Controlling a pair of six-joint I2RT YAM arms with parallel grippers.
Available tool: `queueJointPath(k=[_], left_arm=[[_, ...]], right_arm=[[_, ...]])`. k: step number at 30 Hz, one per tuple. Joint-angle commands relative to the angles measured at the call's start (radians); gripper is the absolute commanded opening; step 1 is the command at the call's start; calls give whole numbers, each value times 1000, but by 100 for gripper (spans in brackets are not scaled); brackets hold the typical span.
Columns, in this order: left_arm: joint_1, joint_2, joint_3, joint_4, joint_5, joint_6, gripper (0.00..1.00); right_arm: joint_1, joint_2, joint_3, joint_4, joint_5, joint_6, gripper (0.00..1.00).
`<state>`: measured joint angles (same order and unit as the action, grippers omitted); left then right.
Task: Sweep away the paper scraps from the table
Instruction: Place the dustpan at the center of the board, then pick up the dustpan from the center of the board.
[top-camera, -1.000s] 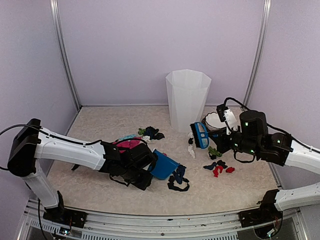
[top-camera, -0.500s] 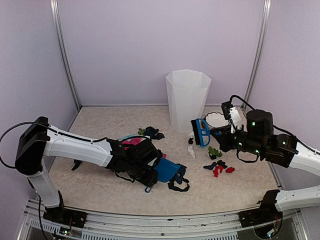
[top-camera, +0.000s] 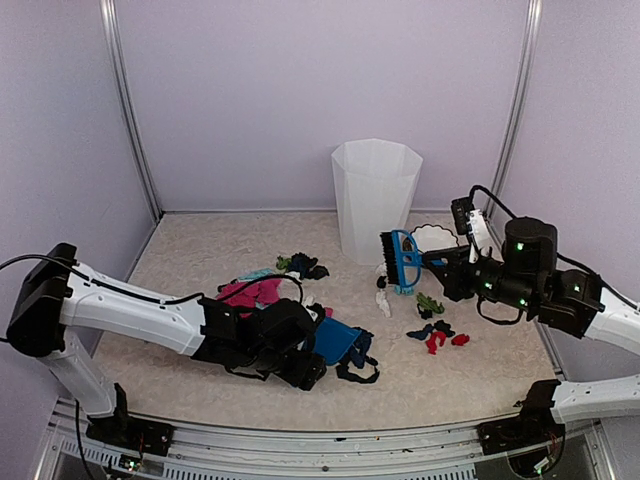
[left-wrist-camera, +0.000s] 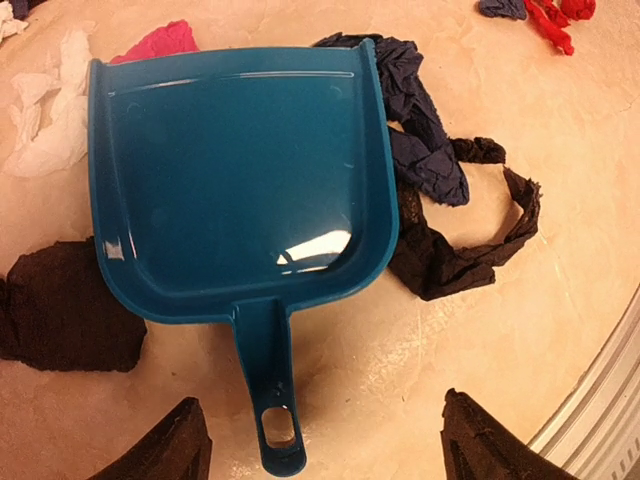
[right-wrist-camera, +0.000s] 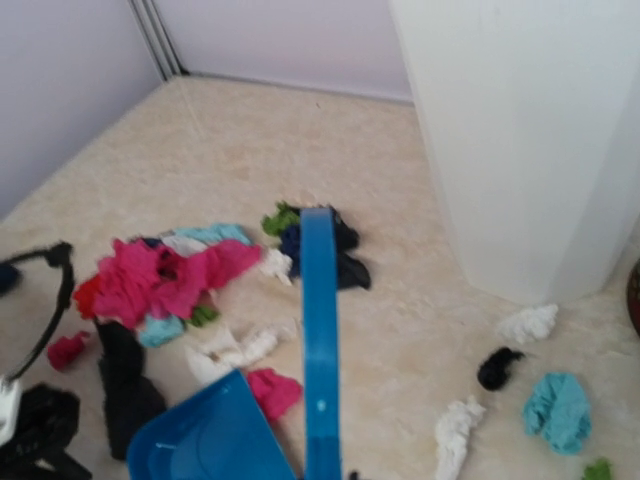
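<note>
The blue dustpan (left-wrist-camera: 235, 170) lies flat on the table (top-camera: 200, 250), its mouth among paper scraps. My left gripper (left-wrist-camera: 330, 450) stands open just behind it; the handle (left-wrist-camera: 270, 395) lies between the fingers, touching neither. From above, the left gripper (top-camera: 306, 367) is near the front edge with the dustpan (top-camera: 335, 340) beside it. A pink scrap pile (top-camera: 252, 292), dark scraps (top-camera: 305, 266), red scraps (top-camera: 440, 340) and a black strip (left-wrist-camera: 470, 255) litter the table. My right gripper (top-camera: 448, 270) is shut on the blue brush (top-camera: 403, 260), held in the air; the brush (right-wrist-camera: 318, 340) hides its fingers.
A tall white bin (top-camera: 375, 195) stands at the back centre. A white scalloped bowl (top-camera: 432, 238) sits to its right, behind the brush. Purple walls close in three sides, and a metal rail (top-camera: 330, 440) runs along the front.
The left gripper has opened and let go of the dustpan, which dropped from tilted to flat, then rose slightly. The right arm rose slightly with the brush.
</note>
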<state>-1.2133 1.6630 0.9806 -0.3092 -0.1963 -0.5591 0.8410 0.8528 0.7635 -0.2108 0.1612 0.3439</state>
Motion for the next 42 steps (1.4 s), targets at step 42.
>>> queueJointPath(k=[42], left_arm=[[-176, 294, -508, 1387, -492, 155, 76]], right_arm=[[-8, -83, -19, -111, 48, -16, 0]])
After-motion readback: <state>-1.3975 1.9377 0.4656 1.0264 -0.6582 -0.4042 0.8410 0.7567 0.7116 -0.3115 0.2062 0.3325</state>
